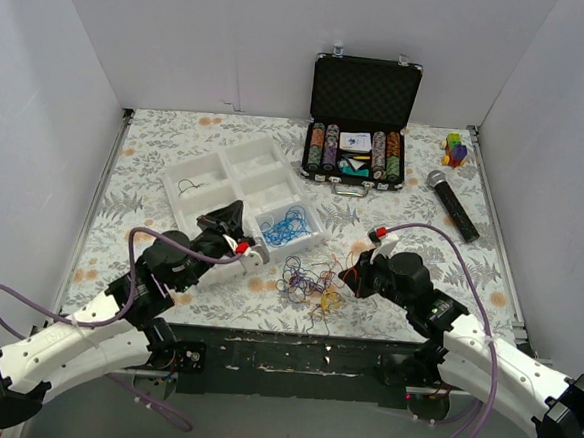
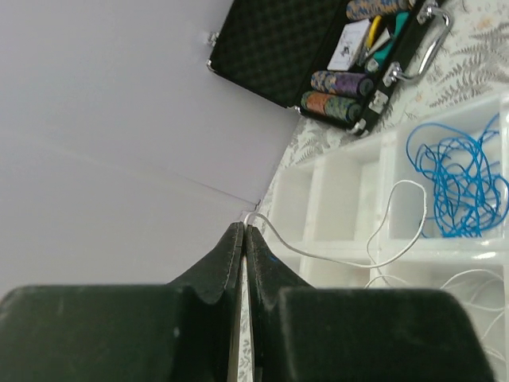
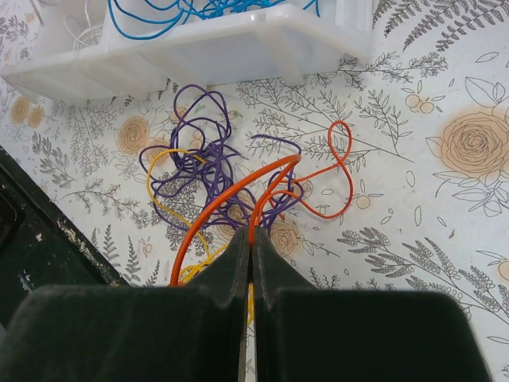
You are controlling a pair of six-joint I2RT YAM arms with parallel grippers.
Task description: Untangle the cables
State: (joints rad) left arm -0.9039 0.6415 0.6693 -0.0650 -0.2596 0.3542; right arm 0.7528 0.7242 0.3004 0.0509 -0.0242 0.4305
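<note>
Tangle of cables (image 1: 308,280) on the floral worktop (image 1: 177,141), near its front edge and between the two arms, just in front of the white compartment tray (image 1: 237,168). The tangle has no single heading; in the top view it spreads slightly wider left to right than front to back. In the right wrist view the purple cables (image 3: 203,163) form the core, a yellow cable (image 3: 171,207) curves along one side, and an orange cable (image 3: 338,171) lies in a figure-eight loop, from which two strands rise to the fingertips.

The right gripper (image 1: 346,276) points left at the tangle, its jaws closed on the orange cable. The left gripper (image 1: 230,215) is above the tray, pointing towards the far wall, its jaws pressed together on the end of a thin white cable (image 2: 342,255) that trails down across a tray divider.

Tray contents: blue cables (image 1: 286,227) coiled in the near right compartment; a dark cable (image 1: 189,185) in the far left compartment.

At the far edge a black poker-chip case (image 1: 364,89) stands open with its lid upright, holding rows of poker chips (image 1: 322,148) and a card box (image 1: 355,140); its printing is too small to read. To the right lie a microphone (image 1: 453,205), angled with its head towards the case, and a multicoloured toy (image 1: 456,148).
</note>
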